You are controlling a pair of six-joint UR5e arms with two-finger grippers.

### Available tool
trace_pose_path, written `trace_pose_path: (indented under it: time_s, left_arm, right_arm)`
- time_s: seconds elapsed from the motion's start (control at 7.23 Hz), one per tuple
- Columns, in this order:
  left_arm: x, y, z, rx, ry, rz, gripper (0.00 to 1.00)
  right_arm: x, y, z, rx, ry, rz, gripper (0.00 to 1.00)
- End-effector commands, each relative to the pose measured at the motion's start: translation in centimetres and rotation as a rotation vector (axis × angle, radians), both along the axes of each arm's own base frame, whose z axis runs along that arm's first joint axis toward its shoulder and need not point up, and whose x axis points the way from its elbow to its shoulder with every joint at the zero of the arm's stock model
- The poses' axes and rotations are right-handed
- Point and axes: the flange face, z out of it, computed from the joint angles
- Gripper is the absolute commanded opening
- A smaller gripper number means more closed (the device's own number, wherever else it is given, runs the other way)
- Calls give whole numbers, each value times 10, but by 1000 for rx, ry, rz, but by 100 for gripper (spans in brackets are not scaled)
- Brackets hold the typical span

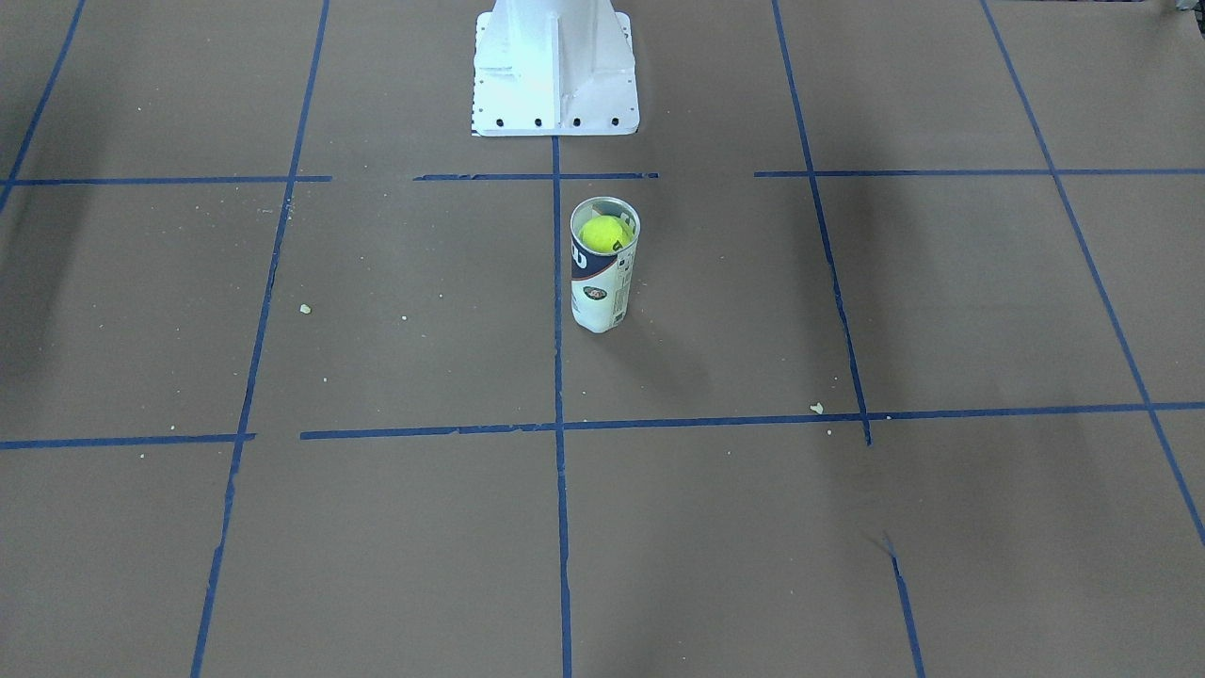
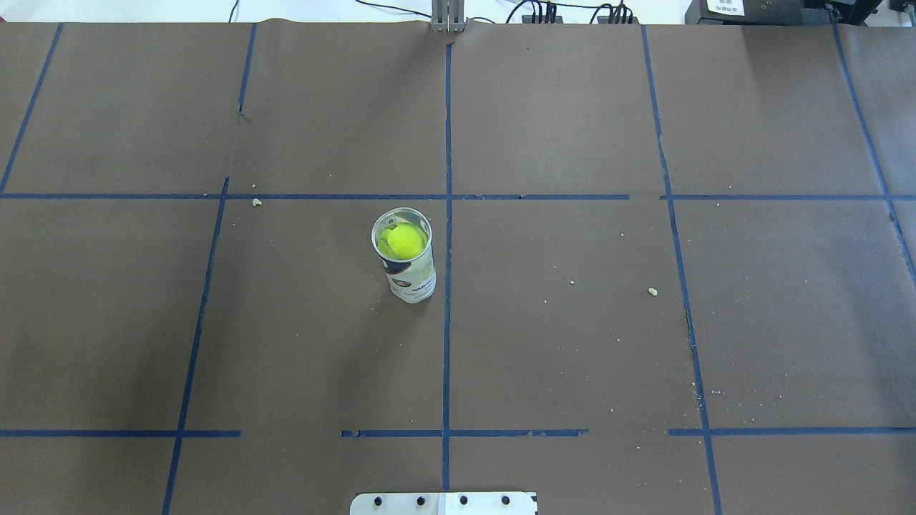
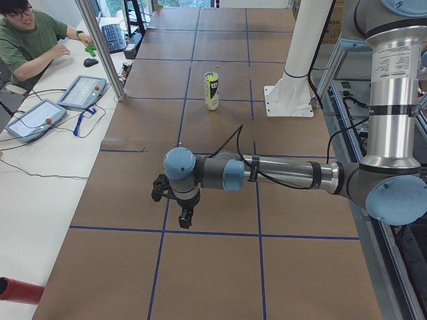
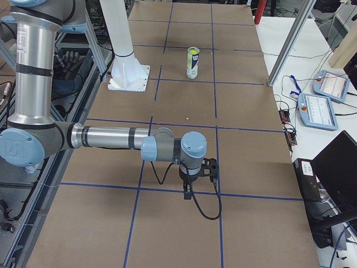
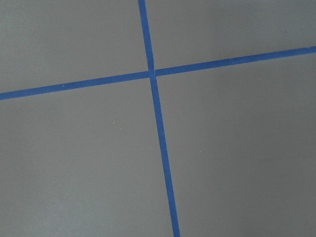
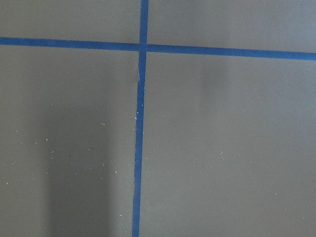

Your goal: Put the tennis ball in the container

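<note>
The tennis ball [image 1: 603, 234] [image 2: 404, 241] sits inside the top of the container [image 1: 600, 294] [image 2: 415, 280], a clear tube with a white and navy label standing upright near the table's centre line. Both side views show the container [image 3: 211, 93] [image 4: 192, 68] far off. My left gripper [image 3: 172, 201] hangs over the table far from the tube, and I cannot tell whether it is open or shut. My right gripper [image 4: 201, 170] hangs likewise at the opposite end, state unclear. Both wrist views show only brown paper and blue tape.
The white metal base [image 1: 555, 89] [image 2: 444, 503] stands at the robot's side of the table. A metal pole [image 3: 100, 50] rises at the far edge. An operator [image 3: 33, 40] sits at a side desk with tablets [image 3: 80, 92]. Small crumbs [image 2: 653, 291] dot the paper.
</note>
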Motion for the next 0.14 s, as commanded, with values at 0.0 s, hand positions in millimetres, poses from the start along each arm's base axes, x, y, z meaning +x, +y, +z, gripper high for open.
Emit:
trace_pose_path:
  time_s: [0.0]
  left_arm:
    - [0,-1,-3,7,-1,0,100]
  right_arm:
    - [0,-1,-1,1,1,0,100]
